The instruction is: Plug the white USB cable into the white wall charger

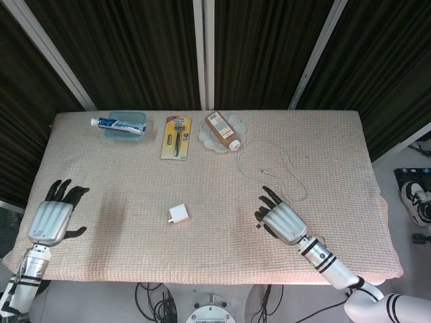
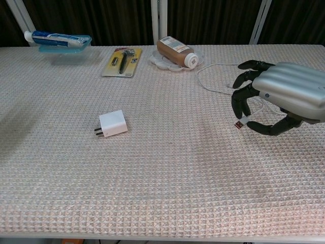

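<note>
- The white wall charger (image 1: 178,214) lies flat near the middle of the table (image 1: 101,168), its prongs pointing toward the robot's left in the chest view; nothing touches it.
- The white USB cable (image 1: 269,161) loops loosely on the cloth to the right of the charger and further back, one end running toward the plate (image 1: 237,125), the other end at the right hand.
- The right hand (image 2: 284,96) is to the right of the charger and well apart from it, fingers curled downward; in the chest view the cable's USB plug (image 2: 239,122) sits between a fingertip and the thumb, so the hand pinches the plug just above the cloth.
- The left hand (image 1: 54,214) is raised above the table far left of the charger, fingers spread and holding nothing (only the head view shows it).
- Behind the charger, along the far edge: a razor in its yellow pack (image 1: 176,137), a brown bottle (image 1: 222,130) lying on the plate, and further left a toothpaste tube (image 1: 118,124) across a blue tray (image 1: 135,118).
</note>
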`<state>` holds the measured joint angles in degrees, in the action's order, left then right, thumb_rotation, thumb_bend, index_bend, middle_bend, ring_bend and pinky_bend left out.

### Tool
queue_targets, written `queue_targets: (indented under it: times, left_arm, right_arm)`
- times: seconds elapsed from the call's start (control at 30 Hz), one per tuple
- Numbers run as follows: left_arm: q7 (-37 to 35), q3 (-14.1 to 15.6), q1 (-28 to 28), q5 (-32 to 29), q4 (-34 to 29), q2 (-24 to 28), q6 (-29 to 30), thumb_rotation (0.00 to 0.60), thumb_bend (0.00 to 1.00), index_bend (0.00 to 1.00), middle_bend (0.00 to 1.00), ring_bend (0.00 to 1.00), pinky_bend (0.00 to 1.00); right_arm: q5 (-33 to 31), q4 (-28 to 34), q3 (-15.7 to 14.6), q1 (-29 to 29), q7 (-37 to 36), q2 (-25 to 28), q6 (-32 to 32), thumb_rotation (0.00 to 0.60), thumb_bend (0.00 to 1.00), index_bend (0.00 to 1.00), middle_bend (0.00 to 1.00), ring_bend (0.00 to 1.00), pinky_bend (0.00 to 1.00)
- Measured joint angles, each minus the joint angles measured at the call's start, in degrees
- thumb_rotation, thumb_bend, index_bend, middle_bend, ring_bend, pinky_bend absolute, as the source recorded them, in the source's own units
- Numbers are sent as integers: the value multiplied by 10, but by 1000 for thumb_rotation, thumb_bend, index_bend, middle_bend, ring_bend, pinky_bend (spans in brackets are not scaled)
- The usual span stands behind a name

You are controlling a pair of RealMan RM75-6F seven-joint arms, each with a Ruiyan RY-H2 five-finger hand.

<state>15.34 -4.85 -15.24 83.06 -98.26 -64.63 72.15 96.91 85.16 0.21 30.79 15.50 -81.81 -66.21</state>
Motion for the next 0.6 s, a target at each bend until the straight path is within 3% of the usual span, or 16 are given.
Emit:
queue_targets:
  times: [0.23,0.37,0.6]
  left_arm:
    - [46,-19,-95,-11,-17,-31,-122,600,88,192,190,11,0]
    - [74,-34,-151,-57,-11,-86,-183,600,89,197,193,17,0]
    - [137,-43,-197,-146,2,-163,-208,600,89,207,208,39,0]
  right_arm:
    - [-37,36,36,-6,-1,55,-21,600,360,598,518,201,0]
    - [-63,55,54,-8,2,88,-23,600,360,599,519,201,0]
    - [-79,73,64,-13,0,120,-28,600,372,607,519,201,0]
